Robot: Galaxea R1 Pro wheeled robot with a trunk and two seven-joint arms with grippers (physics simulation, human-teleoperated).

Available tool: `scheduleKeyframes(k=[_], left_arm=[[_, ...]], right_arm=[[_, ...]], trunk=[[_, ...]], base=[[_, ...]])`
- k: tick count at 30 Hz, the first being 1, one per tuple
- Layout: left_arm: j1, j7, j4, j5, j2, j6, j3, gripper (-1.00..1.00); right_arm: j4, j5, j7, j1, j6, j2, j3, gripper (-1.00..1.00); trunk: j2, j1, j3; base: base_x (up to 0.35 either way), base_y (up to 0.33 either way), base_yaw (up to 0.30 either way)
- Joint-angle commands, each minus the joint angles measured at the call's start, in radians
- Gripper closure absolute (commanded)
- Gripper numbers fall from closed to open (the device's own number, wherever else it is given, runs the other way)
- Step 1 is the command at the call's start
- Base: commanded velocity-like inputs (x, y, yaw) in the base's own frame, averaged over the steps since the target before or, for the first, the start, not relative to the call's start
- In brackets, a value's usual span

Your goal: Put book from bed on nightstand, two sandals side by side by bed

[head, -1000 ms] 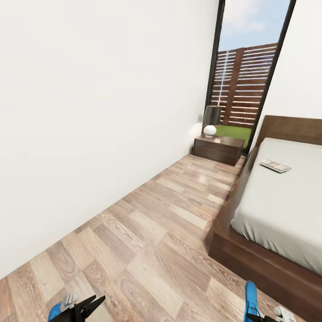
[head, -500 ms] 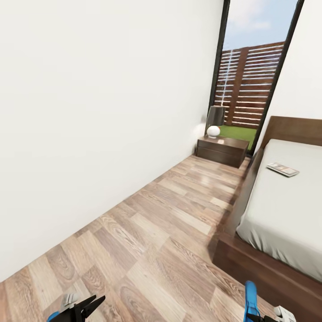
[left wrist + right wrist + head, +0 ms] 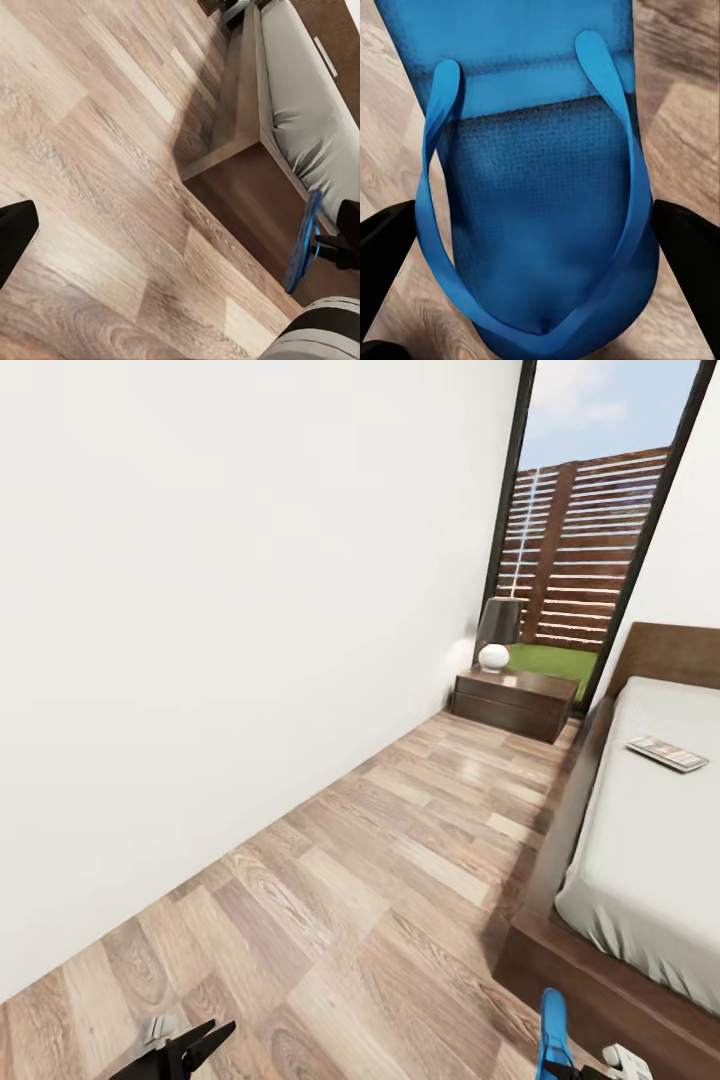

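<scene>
- A bedroom seen from the robot's head: a bare white wall on the left, a brown plank floor [image 3: 360,880] running ahead, and a low bed [image 3: 650,830] along the right.
- The right gripper [image 3: 540,247] holds a bright blue sandal [image 3: 536,180]; in the right wrist view its two black fingers sit either side of the sole, at the strap end, closed on it.
- The head view shows that sandal [image 3: 553,1032] standing on edge near the bottom of the picture, just beside the near corner of the bed's dark frame.
- The left gripper [image 3: 190,1050] is at the bottom left of the head view; its dark fingers look spread, but I cannot tell whether it is carrying anything.
- The book [image 3: 667,753] lies flat on the mattress, towards the headboard end and near the bed's floor-side edge.
- A nightstand [image 3: 515,702] stands at the far end of the floor, by the tall window, with a lamp [image 3: 497,632] on top.
- Likely step: carrying the sandal to a spot on the floor beside the bed.
- To do it well, lower it flat with the sole down, parallel to the bed's side edge, and leave room for its partner alongside.
</scene>
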Motion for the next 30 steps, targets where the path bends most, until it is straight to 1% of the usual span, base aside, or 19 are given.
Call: scheduleKeyframes(k=[1, 8, 13, 23, 30], left_arm=[[0.000, -0.004, 0.000, 0.005, 0.000, 0.011, 0.001, -1.00], [0.000, -0.004, 0.000, 0.005, 0.000, 0.009, 0.000, -1.00], [0.000, -0.004, 0.000, 0.005, 0.000, 0.009, 0.000, -1.00], [0.000, -0.004, 0.000, 0.005, 0.000, 0.010, 0.000, -1.00], [0.000, -0.004, 0.000, 0.003, 0.000, 0.010, 0.000, -1.00]], right_arm=[[0.000, -0.001, 0.003, 0.000, 0.011, 0.001, -0.007, 1.00], [-0.003, -0.001, 0.003, 0.000, 0.011, 0.003, -0.007, 1.00], [-0.003, -0.001, 0.003, 0.000, 0.011, 0.003, -0.007, 1.00], [-0.004, -0.001, 0.003, 0.000, 0.011, 0.003, -0.007, 1.00], [-0.004, -0.001, 0.003, 0.000, 0.011, 0.003, -0.008, 1.00]], trunk=[[0.000, 0.000, -0.001], [0.000, 0.000, -0.001], [0.000, 0.000, -0.001], [0.000, 0.000, -0.001], [0.000, 0.000, -0.001]], base=[[0.230, 0.000, 0.000], [0.064, 0.000, 0.000], [0.158, 0.000, 0.029], [0.030, -0.005, 0.226], [0.232, -0.110, 0.042]])
